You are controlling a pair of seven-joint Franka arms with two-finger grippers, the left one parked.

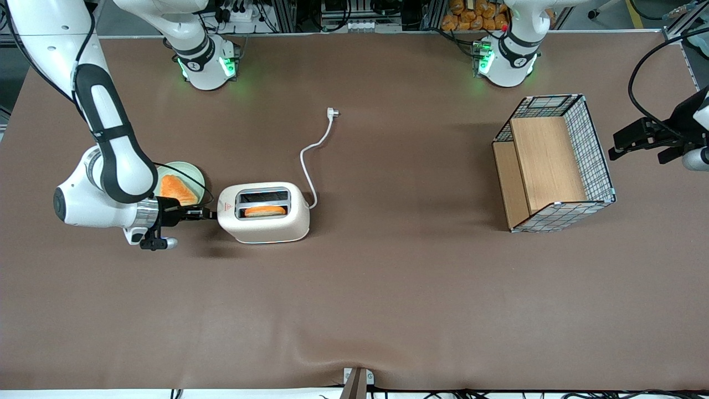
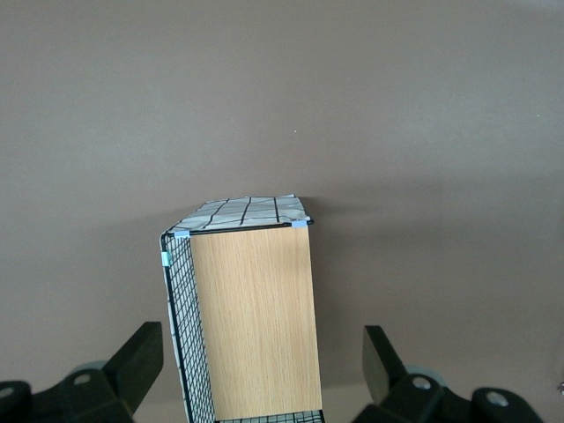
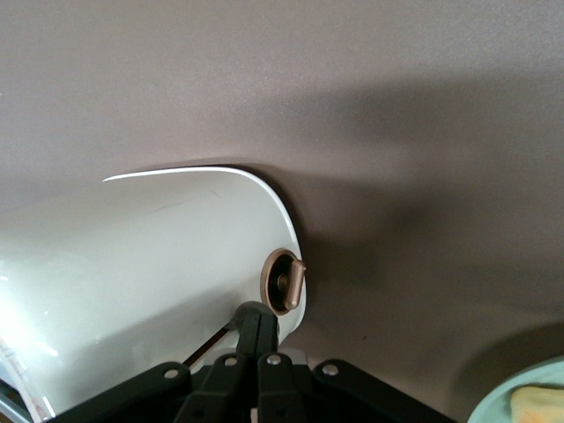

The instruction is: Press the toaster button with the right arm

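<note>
The white toaster (image 1: pixel 263 213) stands on the brown table with a toast slice in the slot nearer the front camera and a red triangle mark on top. Its white cord (image 1: pixel 317 149) trails away toward the arms' bases. The right arm (image 1: pixel 108 166) reaches in pointing steeply down, and its slim black gripper (image 1: pixel 210 213) is shut, fingertips touching the toaster's narrow end. In the right wrist view the shut gripper (image 3: pixel 257 315) presses against the toaster (image 3: pixel 141 273) just beside the round grey-brown button (image 3: pixel 285 281), which sticks out of that end.
A pale green plate (image 1: pixel 194 177) with an orange-edged toast slice lies beside the gripper, farther from the front camera. A wire basket with wooden panels (image 1: pixel 554 163) (image 2: pixel 247 317) stands toward the parked arm's end of the table.
</note>
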